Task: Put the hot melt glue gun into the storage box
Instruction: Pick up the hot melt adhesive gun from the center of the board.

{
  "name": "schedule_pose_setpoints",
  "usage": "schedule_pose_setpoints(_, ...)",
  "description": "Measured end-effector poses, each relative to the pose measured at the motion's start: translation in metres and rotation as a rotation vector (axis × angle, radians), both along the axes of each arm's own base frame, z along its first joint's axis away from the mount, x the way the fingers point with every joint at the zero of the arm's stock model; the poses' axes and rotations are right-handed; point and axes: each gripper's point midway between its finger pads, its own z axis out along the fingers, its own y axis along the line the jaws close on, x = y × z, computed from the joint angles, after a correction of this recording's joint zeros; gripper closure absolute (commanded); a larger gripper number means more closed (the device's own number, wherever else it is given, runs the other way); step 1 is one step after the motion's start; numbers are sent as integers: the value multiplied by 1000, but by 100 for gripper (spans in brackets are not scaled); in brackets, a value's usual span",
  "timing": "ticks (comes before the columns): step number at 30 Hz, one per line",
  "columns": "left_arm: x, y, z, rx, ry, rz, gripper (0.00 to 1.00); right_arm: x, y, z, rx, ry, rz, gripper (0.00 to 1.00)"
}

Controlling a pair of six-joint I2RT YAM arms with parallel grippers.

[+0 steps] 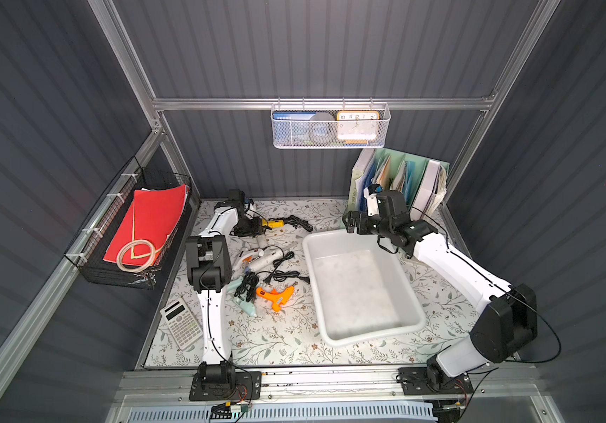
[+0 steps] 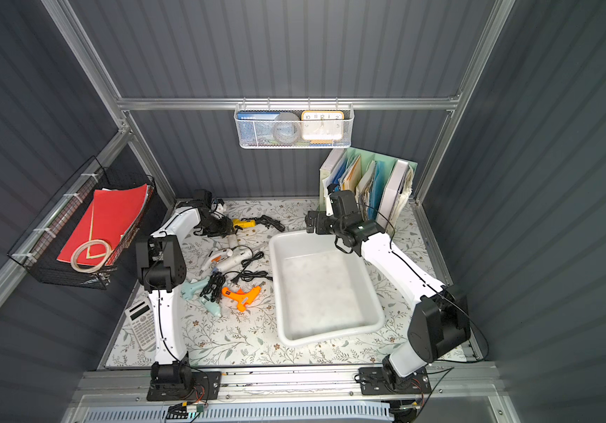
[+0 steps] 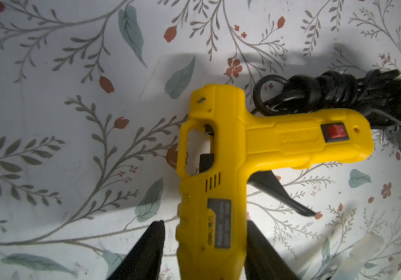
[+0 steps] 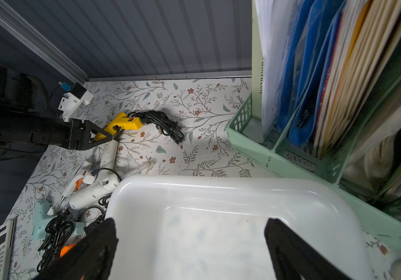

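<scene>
The hot melt glue gun being handled is the yellow plastic glue gun (image 1: 274,223). It lies flat on the floral tablecloth (image 1: 287,340) in the upper middle of both top views, to the left of the shallow white translucent storage box (image 1: 356,293) and apart from its rim. The box holds nothing.

The left gripper (image 3: 204,222) sits low over the gun with its black fingers (image 3: 151,244) astride the nose end of the barrel. In the left wrist view a strip of cloth shows between one finger and the yellow shell, while the opposite finger looks to be at or against it. The jaws therefore stand partly open around the gun without clamping it. The right gripper (image 4: 191,219) hangs spread wide and empty above the box's back edge, as the top views show it.

- **Uneven gap:** closing may shove or twist the gun before both fingers bite.
- **Off-centre hold:** the handle and the coiled black power cord (image 3: 340,94) sit off to one side, so on lifting their weight could swing the gun down or pull the smooth shell free.
- **Cord:** the bundle might uncoil, drag, catch the box rim or end up hanging outside.
- **Arms:** the right gripper waits over the box's back edge, so the two arms could meet on the way in.
- **Nearby piece:** a white cylindrical piece (image 1: 262,241) just beside the gripper could be knocked.
</scene>
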Motion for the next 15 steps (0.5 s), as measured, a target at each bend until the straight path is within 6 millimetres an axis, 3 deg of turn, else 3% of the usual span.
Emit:
schedule_pose_setpoints(6, 10, -2, -11, -7, -2, 1, 56, 0, 0, 0, 0, 0, 0, 1)
schedule_pose_setpoints(14, 12, -4, -10, -12, -6, 10, 100, 0, 0, -1, -2, 5, 0, 1)
schedule_pose_setpoints(15, 12, -4, -10, -12, -6, 12, 100, 0, 0, -2, -2, 6, 1, 1)
